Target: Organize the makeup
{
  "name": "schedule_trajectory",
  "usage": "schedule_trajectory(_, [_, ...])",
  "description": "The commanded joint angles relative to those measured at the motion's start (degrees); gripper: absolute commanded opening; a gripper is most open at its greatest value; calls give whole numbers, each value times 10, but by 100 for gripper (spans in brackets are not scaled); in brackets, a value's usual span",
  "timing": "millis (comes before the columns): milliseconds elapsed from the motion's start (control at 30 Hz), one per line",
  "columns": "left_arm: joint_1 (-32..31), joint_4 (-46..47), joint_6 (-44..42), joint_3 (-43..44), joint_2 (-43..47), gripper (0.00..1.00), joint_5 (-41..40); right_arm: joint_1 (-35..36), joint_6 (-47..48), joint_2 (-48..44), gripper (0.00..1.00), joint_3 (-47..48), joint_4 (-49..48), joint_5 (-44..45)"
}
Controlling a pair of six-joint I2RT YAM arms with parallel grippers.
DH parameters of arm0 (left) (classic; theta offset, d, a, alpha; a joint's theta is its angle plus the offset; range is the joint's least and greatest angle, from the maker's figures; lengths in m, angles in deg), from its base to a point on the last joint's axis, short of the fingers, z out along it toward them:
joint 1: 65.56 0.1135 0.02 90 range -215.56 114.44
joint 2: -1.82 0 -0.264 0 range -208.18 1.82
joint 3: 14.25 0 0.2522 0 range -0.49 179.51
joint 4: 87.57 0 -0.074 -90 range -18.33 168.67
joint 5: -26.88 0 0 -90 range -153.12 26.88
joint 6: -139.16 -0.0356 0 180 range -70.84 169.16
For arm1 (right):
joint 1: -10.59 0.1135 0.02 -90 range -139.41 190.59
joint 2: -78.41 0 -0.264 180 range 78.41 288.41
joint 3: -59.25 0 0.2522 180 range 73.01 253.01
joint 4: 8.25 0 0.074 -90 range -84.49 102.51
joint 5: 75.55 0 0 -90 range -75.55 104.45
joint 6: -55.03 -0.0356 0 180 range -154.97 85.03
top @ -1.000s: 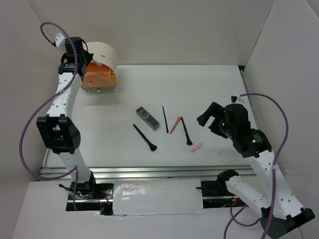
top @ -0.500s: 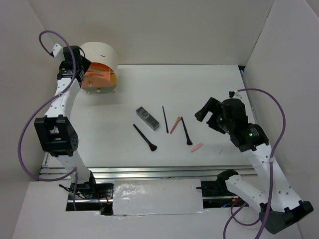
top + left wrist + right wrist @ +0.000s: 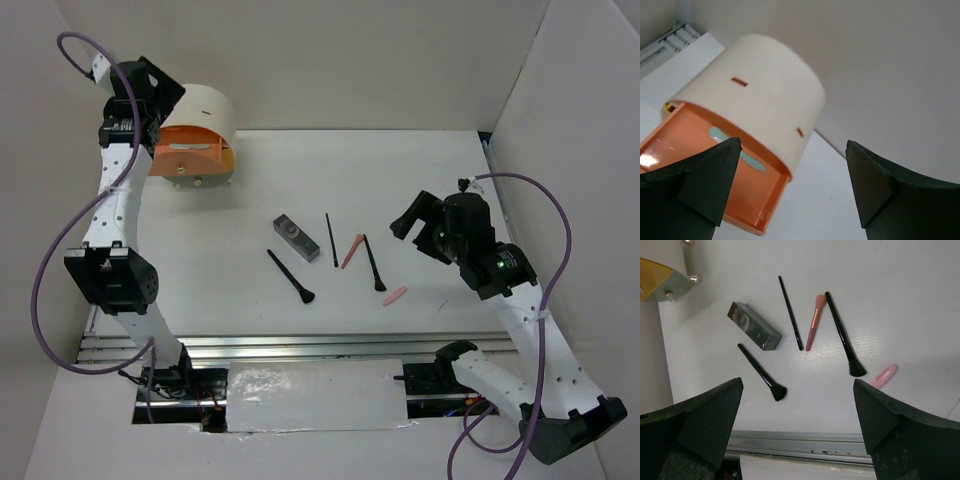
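The makeup lies mid-table: a grey case (image 3: 295, 237), a black brush (image 3: 291, 276), a thin black stick (image 3: 331, 240), a coral stick (image 3: 353, 250), a second black brush (image 3: 373, 263) and a pink stick (image 3: 395, 296). A mint stick (image 3: 735, 147) lies inside the orange drawer (image 3: 700, 165). My left gripper (image 3: 160, 100) hangs open above the drawer's back left, holding nothing (image 3: 792, 185). Off to the right of the items, my right gripper (image 3: 420, 228) is also open and empty (image 3: 797, 420). Its wrist view looks down on the case (image 3: 754, 326) and the pink stick (image 3: 883, 376).
The round cream drawer box (image 3: 200, 115) stands at the back left with its orange drawer pulled out toward the front. White walls close in the left, back and right. A metal rail (image 3: 300, 345) runs along the table's near edge.
My left gripper has opened wide and lifted up and back from the drawer. The right arm has shifted slightly toward the back, still open.
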Motion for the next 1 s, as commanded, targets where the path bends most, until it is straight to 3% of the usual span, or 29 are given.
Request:
schedule_trajectory(0, [-74,-77,-81,119,7,99,1,-2,-5,4,100,41,-10,32])
schedule_trajectory(100, [-156,-144,-143,140,8,99,-35,-4,-16,2,100,51,3,75])
schedule_trajectory(300, [-322,-176,-139,0,76,99,-25,-11,-56,5,100,55,65,153])
schedule_trajectory(467, [-473,-201,-139,-70,67,99,-61,-16,-96,-24,100,54,117,248])
schedule_trajectory(567, [-517,-190,-140,-99,51,99,-44,-29,-102,-26,100,67,143,273])
schedule_trajectory(700, [-547,-182,-142,-94,11,99,-30,-48,-92,-5,100,40,150,213])
schedule_trajectory(800, [-551,-201,-137,-72,-5,99,-27,-52,-116,12,98,-27,143,164])
schedule_trajectory(967, [-554,-222,-148,-45,-13,99,-37,-52,-164,-25,83,-187,37,58])
